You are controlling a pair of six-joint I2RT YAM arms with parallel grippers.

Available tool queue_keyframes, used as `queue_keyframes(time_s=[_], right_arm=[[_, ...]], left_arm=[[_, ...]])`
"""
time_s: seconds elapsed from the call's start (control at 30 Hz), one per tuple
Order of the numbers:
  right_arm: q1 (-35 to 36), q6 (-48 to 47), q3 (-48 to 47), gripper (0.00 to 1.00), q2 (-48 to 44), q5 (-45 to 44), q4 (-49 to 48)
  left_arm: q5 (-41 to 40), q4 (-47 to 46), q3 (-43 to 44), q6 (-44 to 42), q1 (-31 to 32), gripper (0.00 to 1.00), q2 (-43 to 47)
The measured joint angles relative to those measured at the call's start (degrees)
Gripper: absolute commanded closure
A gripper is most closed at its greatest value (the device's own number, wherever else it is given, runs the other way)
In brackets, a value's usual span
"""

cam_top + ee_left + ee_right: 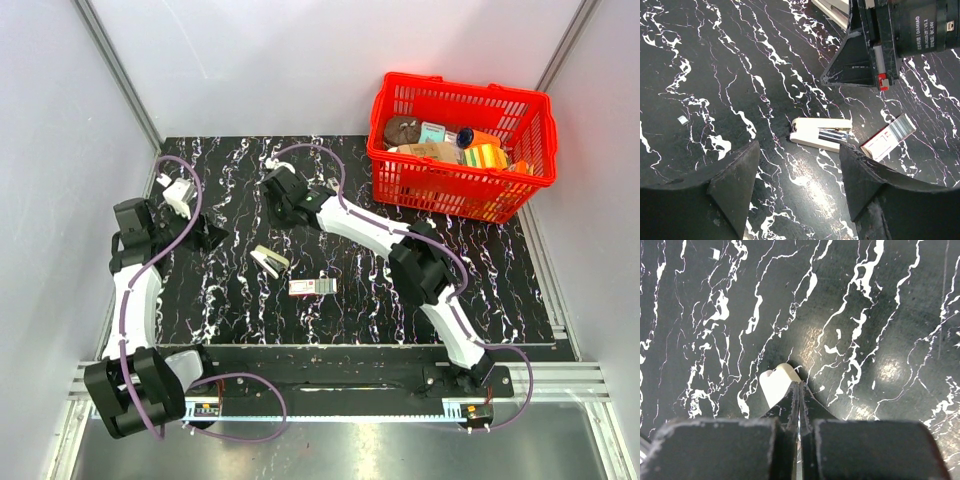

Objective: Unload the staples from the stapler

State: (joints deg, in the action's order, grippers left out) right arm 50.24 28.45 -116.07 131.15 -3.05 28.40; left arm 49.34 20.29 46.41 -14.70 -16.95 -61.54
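Stapler just ahead of our spread left fingers; right fingers pressed together.
Left gripper (pixel 797 150) stands wide, holding nothing; stapler (pixel 820 132) lies flat on the mat (pixel 715 75), long axis crosswise to the finger gap, metal end pointing right toward the red-and-white box (pixel 888 137); left arm better placed, we judge; right gripper (pixel 799 387) closed tight, beyond the stapler.

Black table (pixel 500 270) veined white, pale beige stapler (pixel 807 134), red-and-white box (pixel 311 287), red basket (pixel 440 185).

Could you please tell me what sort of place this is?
Likely a robot lab work cell: the left arm and right arm bolted to a metal rail, plain white walls enclosing a black marbled table, and a red basket of assorted items.
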Motion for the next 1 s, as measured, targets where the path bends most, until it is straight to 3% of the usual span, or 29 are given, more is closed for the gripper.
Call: queue_keyframes(time_s=[0.1,0.17,0.23,0.27,0.47,0.67,1.0], right_arm=[[0.0,-1.4,-0.9,0.91,0.1,-1.0,1.0],[0.0,-2.3,-0.6,0.76,0.1,-1.5,1.1],[0.0,-3.3,0.5,0.48,0.1,-2.5,1.1],[0.0,-3.9,1.2,0.41,0.1,-3.1,1.1],[-0.7,-7.8,4.0,0.16,0.1,-9.4,1.7],[-5.7,-12.0,3.9,0.09,0.0,-15.5,3.4],[-14.4,-18.4,2.5,0.11,0.0,-22.5,4.8]], left_arm=[[0.2,-0.3,-0.4,-0.1,-0.2,0.31,0.2],[0.2,-0.7,-1.2,-0.1,-0.3,0.31,0.5],[-0.2,-0.8,-1.8,-0.1,-0.7,0.31,0.0],[-0.5,-0.8,-1.8,-0.1,-0.9,0.32,-0.5],[-3.1,-0.8,-1.8,-0.1,-1.6,0.31,-5.7],[-5.6,-0.6,-1.8,-0.2,-0.2,0.31,-5.7],[-12.7,-0.9,-2.4,-0.2,12.5,0.31,-5.0]])
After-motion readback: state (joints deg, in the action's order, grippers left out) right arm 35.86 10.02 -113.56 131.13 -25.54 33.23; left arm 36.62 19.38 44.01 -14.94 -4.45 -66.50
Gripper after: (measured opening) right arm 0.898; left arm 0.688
